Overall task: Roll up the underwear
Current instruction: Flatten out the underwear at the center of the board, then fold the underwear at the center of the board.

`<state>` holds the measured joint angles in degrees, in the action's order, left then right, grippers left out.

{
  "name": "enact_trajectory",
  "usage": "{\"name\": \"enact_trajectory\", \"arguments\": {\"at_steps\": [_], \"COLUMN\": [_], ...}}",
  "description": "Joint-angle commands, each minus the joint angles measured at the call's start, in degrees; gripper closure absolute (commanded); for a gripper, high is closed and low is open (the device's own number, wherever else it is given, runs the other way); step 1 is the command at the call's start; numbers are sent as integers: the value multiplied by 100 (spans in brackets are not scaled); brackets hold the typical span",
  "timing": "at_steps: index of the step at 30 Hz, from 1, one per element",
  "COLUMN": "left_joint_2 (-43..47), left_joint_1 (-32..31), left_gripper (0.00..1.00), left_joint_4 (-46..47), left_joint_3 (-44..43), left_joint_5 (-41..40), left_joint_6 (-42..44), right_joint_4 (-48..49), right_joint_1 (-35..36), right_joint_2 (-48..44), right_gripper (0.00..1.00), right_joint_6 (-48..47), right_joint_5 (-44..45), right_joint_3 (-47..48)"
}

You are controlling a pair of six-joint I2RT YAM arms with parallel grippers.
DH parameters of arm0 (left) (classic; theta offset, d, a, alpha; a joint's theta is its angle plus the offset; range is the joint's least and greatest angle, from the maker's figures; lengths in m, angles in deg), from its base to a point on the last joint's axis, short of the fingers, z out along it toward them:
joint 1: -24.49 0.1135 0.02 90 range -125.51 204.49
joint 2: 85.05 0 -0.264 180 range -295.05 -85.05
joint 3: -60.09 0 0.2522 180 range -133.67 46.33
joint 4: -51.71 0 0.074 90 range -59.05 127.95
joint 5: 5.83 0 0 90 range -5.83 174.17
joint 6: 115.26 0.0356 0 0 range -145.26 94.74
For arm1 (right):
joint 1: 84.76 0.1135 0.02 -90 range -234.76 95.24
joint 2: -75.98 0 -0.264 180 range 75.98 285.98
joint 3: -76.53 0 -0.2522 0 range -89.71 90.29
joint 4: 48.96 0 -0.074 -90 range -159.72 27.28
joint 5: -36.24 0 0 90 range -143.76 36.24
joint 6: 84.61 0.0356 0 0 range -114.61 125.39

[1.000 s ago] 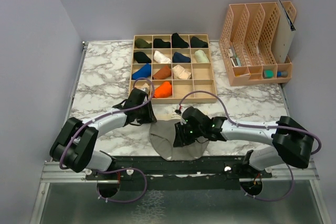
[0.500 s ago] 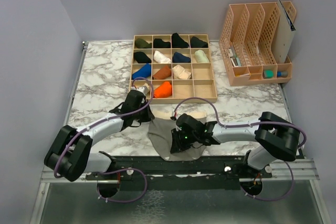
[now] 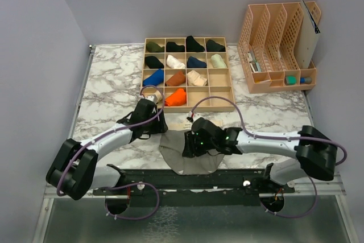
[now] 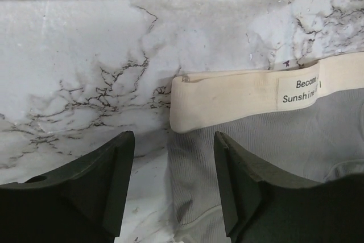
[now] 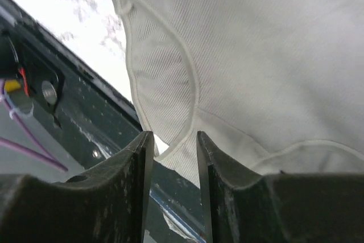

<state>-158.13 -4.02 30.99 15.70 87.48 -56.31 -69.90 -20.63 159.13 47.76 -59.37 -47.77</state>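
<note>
Left end effector point(image 4: 170, 143) open, fingers wide apart and low over the marble, straddling the left end of the cream waistband point(image 4: 227, 98); nothing clamped, and I can't tell if the tips touch the cloth. In the overhead view the left end effector point(image 3: 154, 128) sits at the far-left corner of the garment. Right end effector point(image 5: 173, 140) has its fingers parted by a narrow gap and holds nothing that I can make out; a curved leg hem runs just past the tips, with the dark frame rail visible below. Overhead, the right end effector point(image 3: 187, 151) is on top of the cloth near its middle. The underwear point(image 3: 176, 160), grey with the cream band, lies spread at the centre of the near edge of the tabletop point(image 3: 108, 83), its lower part hanging slightly over that edge and the band on the far side. It is not rolled at all. Beyond it, toward the far edge, is a wooden tray point(image 3: 216, 106) with rolled garments in its compartments; a file rack point(image 3: 278, 44) stands in the far-right corner. Step, as I judge it: setting up the grasp before the first turn. The next move likely calls for both sides pinching one edge level and turning it over evenly. Risk: the cloth slipping off the near edge.
</note>
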Motion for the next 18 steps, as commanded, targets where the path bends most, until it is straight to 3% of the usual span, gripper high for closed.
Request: {"name": "enact_trajectory", "arguments": {"at_steps": [1,4,9,13,18], "left_joint_2": [686,1191,1497,1388,1271], "left_joint_1": [13,12,-58,-197,-406], "left_gripper": [36,35,36,40,42], "left_joint_4": [-516,-365,132,212,243], "left_joint_3": [-259,-180,200,517,837], "left_joint_5": [-244,394,1819,1923,1712], "left_joint_6": [-424,-496,-598,-665,-830], "right_joint_4": [-1340,-1900,-1504,-1241,-1390], "right_joint_1": [-245,-905,-2129,-2419,-2569], "right_joint_2": [-685,-1135,-1738,-1407,-633], "right_gripper": [60,63,63,63,64], "right_joint_6": [-2,136,-488,-868,-825], "right_joint_5": [1712,2113,1404,943,1401], "right_joint_3": [280,38,-607,-395,-78]}}
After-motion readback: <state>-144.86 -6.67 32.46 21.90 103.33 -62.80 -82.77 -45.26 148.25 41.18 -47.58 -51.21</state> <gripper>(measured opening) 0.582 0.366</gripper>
